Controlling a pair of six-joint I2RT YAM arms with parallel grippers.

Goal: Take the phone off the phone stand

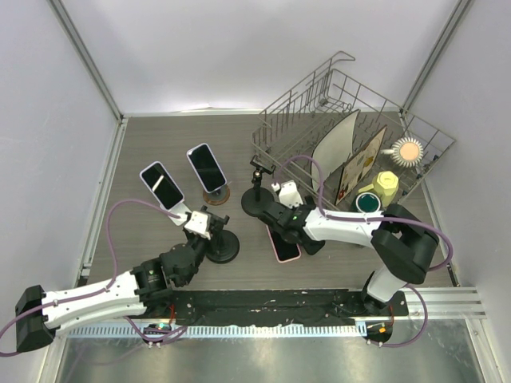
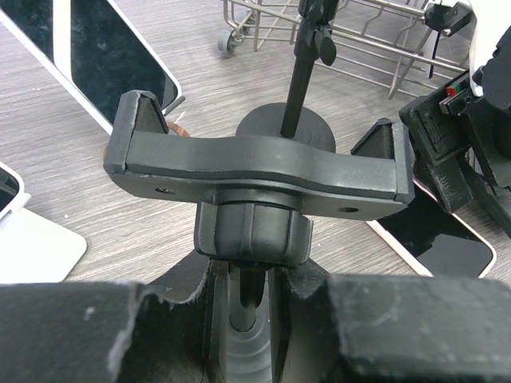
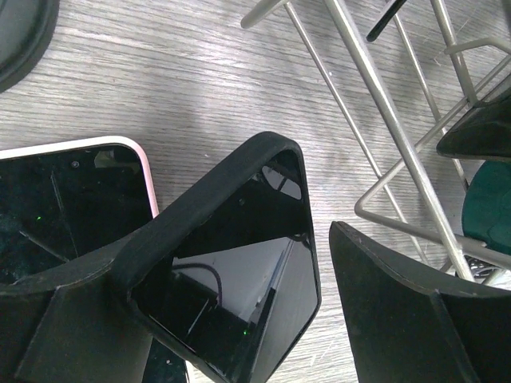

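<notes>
My left gripper is shut on the stem of a black phone stand. In the left wrist view the fingers close round the stem below the stand's empty clamp. My right gripper is open low over the table. A black-cased phone lies tilted between its fingers, with a gap to the right finger. A pink-cased phone lies flat on the table beside it and also shows in the right wrist view.
A second black stand with a thin pole stands behind the right gripper. Two phones lean on stands at the back left. A wire dish rack with boards and cups fills the right back.
</notes>
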